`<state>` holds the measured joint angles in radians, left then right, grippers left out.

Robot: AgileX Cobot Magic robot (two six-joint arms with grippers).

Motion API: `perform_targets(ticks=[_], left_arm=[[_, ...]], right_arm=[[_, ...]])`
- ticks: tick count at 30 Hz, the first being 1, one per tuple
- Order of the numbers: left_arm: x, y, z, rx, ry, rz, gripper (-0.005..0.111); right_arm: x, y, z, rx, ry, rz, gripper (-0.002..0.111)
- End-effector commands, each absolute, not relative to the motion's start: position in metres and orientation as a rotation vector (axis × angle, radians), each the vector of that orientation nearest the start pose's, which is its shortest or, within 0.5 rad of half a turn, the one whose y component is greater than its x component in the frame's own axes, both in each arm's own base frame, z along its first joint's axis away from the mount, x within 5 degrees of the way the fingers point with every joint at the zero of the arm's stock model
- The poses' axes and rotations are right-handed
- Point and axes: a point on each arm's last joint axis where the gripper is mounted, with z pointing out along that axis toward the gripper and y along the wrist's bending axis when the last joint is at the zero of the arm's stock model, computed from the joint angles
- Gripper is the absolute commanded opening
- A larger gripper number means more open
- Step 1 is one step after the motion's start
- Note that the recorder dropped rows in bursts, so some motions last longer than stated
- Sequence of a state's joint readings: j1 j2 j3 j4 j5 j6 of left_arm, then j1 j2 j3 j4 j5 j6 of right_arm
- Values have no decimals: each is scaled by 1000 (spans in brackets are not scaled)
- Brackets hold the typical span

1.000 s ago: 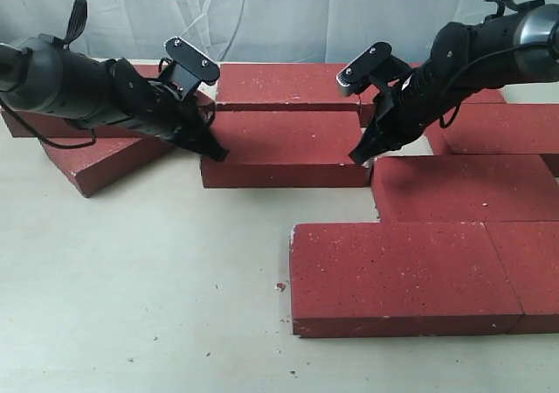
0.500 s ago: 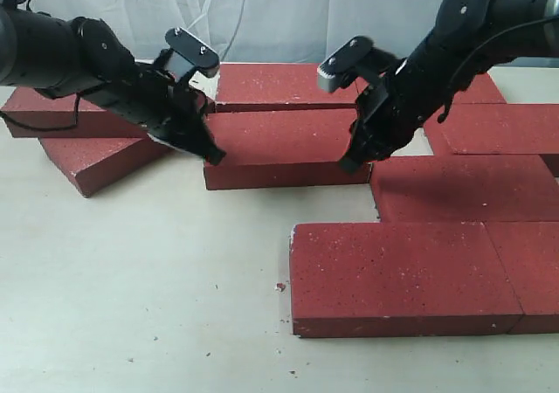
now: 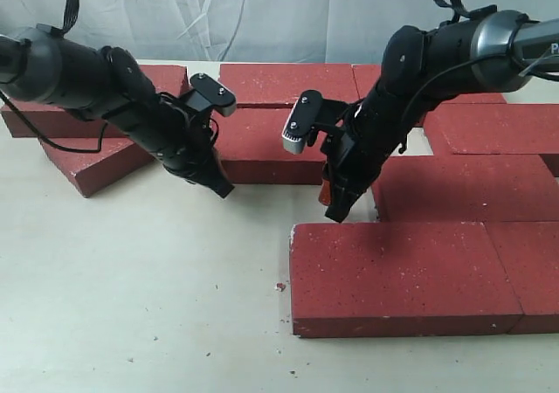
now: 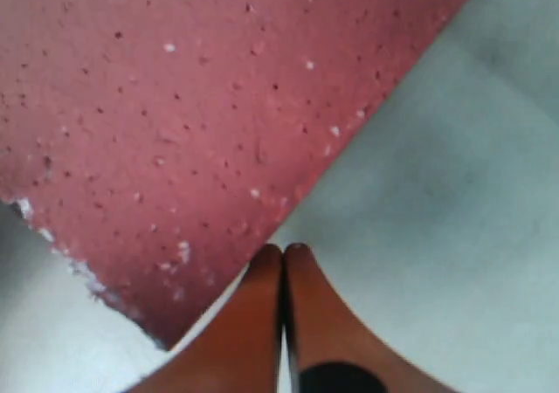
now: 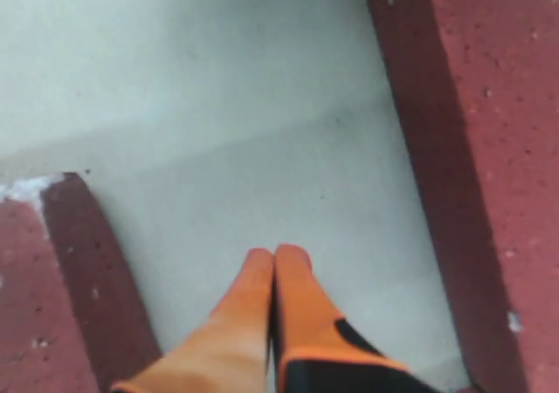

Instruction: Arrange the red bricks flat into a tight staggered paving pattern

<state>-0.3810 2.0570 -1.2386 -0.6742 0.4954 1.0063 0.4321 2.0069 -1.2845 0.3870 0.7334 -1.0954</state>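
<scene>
Pale flat tabletop [image 3: 131, 306] and a grey cloth backdrop [image 3: 262, 9] fill the outside view. Dark red rough paving bricks [image 3: 288, 83] lie flat in rows, long sides running left to right. One far-left brick [image 3: 96, 166] sits slanted. The black left gripper [image 3: 224, 189] points down at the front left corner of the middle brick [image 3: 262, 144]. The black right gripper [image 3: 335, 215] points down by its front right corner, near the big front brick [image 3: 402, 275].

Left wrist view: two orange fingers [image 4: 253, 323] are pressed together, holding nothing, with their tips at a brick's edge.

Right wrist view: the orange fingers [image 5: 240, 323] are pressed together too, empty, over bare table between two bricks.
</scene>
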Motion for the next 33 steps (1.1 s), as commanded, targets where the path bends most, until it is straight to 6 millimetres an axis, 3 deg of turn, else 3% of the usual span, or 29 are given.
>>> perform_targets(ticks=[1,13,26,29,33], left_arm=[[373,-176,116,1057,2425,-369,0],[374,-177,117,1050,2422,-377,0],[375,-177,117,1049,2417,-370,0],[374,-177,124,1049,2406,-377,0],[367,-177,154,1099,2369,-416,0]], right_arm=[[356,182,137,-1653,2266,178,-1],[371,181,134,-1517,2230,44,-1],[373,174,134,-1512,2256,-32,-1],[371,174,133,-1526,2274,-25,-1],[371,173,133,-1535,2275,-28,-1]])
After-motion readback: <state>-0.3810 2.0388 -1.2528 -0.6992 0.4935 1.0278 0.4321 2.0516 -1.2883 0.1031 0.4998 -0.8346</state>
